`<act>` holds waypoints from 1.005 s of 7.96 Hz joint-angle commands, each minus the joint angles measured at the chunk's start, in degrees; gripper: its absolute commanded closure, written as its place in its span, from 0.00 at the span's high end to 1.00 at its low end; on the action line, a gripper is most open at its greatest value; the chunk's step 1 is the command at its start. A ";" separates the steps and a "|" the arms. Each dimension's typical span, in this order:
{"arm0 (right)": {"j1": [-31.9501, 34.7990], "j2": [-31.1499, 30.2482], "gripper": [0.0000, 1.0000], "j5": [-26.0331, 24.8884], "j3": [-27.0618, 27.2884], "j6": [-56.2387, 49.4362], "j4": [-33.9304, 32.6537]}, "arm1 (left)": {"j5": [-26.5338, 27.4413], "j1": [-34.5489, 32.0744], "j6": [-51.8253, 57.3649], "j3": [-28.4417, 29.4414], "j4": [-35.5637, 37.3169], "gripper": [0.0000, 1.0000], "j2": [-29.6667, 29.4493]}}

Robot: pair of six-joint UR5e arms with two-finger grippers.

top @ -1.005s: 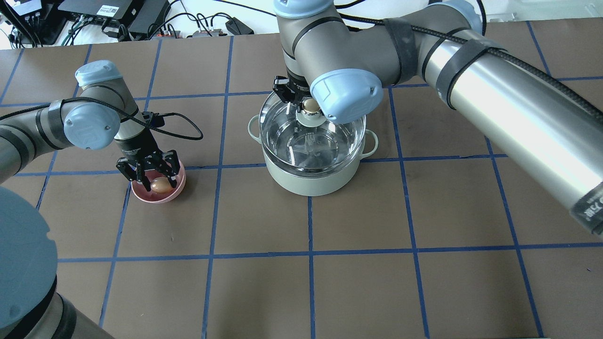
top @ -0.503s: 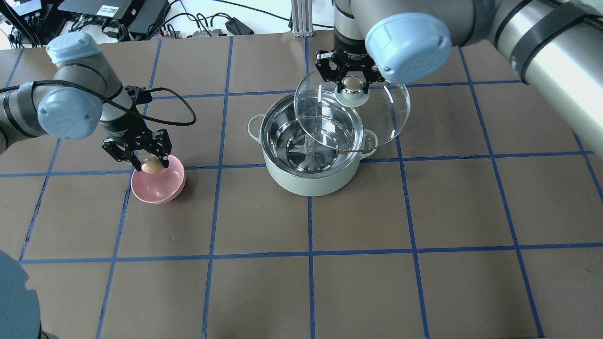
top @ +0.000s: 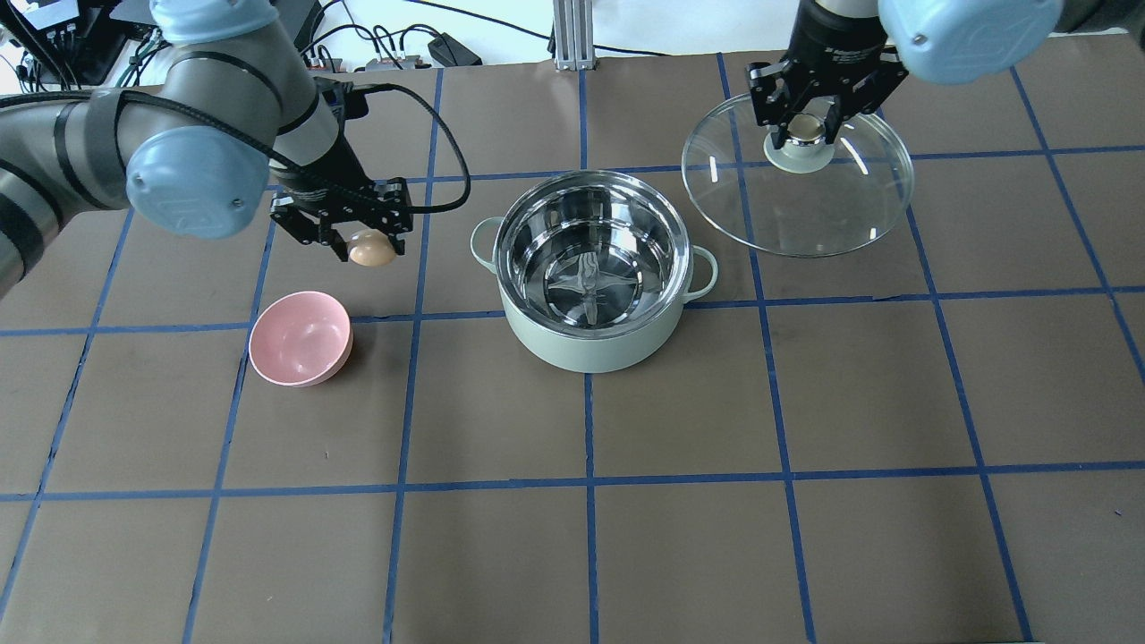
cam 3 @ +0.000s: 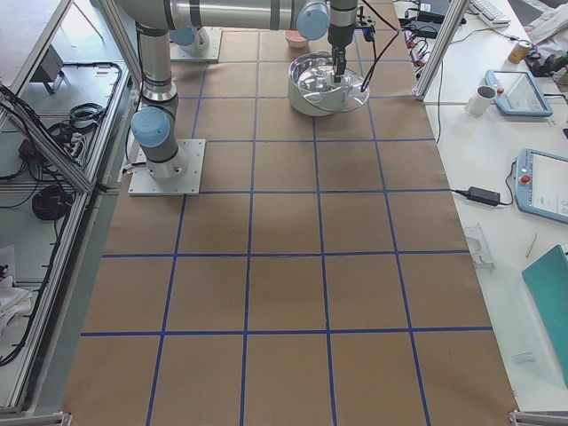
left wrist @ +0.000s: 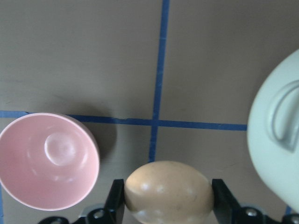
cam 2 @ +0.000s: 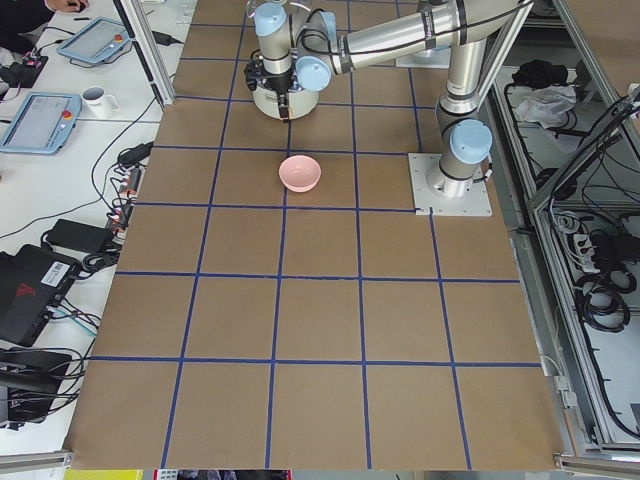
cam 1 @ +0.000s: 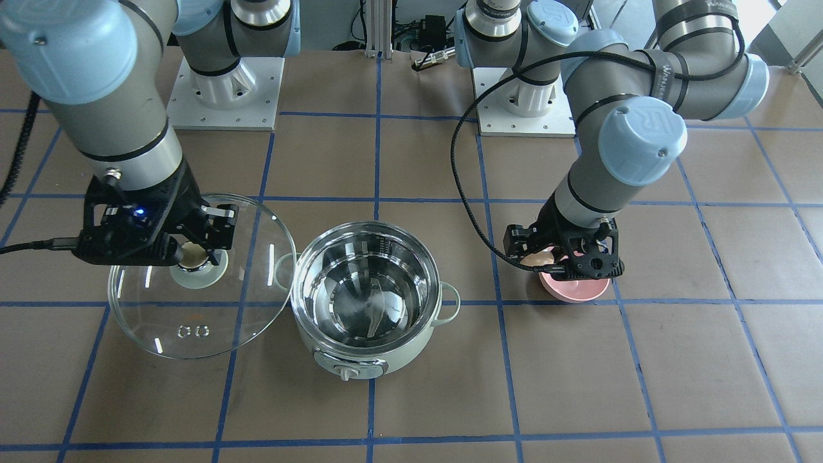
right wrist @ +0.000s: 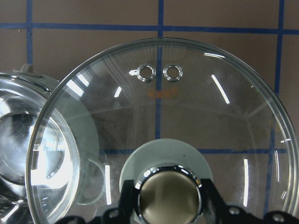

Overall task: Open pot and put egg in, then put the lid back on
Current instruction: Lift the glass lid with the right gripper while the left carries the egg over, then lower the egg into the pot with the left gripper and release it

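Note:
The mint-green pot [top: 581, 351] stands open mid-table, its steel inside empty; it also shows in the front view [cam 1: 411, 350]. My right gripper [top: 805, 132] is shut on the beige knob of the glass lid [top: 805, 210] and holds it in the air, to the right of the pot and beyond it. The lid fills the right wrist view [right wrist: 187, 107]. My left gripper [top: 369, 252] is shut on the tan egg [top: 372, 249] and holds it above the table left of the pot, between the pot and the pink bowl. The egg shows between the fingers in the left wrist view [left wrist: 168, 191].
An empty pink bowl [top: 300, 338] sits on the table left of the pot, nearer to me than the egg. Cables and electronics [top: 224, 36] lie beyond the table's far edge. Blue tape lines grid the brown table.
My right gripper lifted the lid off the pot and carried it right and away. My left gripper lifted the egg out of the pink bowl and moved it toward the pot.

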 commanded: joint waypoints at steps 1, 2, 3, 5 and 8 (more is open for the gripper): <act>-7.24 -0.57 0.00 0.12 0.16 -11.49 0.42 | -2.62 -10.03 -8.40 3.82 3.24 0.22 -1.21; -8.22 -0.57 0.00 0.12 0.16 -12.74 0.51 | -2.90 -13.28 -12.07 4.17 8.39 0.22 -4.00; -8.49 -0.49 0.00 -0.06 0.16 -13.63 0.60 | -2.82 -16.71 -12.98 4.53 12.79 0.22 -6.12; -9.71 -0.22 0.00 0.03 0.33 -14.86 0.42 | -2.64 -19.98 -16.67 4.53 15.71 0.22 -10.69; -11.65 -0.22 0.00 0.21 0.33 -16.80 0.60 | -2.02 -22.46 -17.65 4.62 18.97 0.23 -15.70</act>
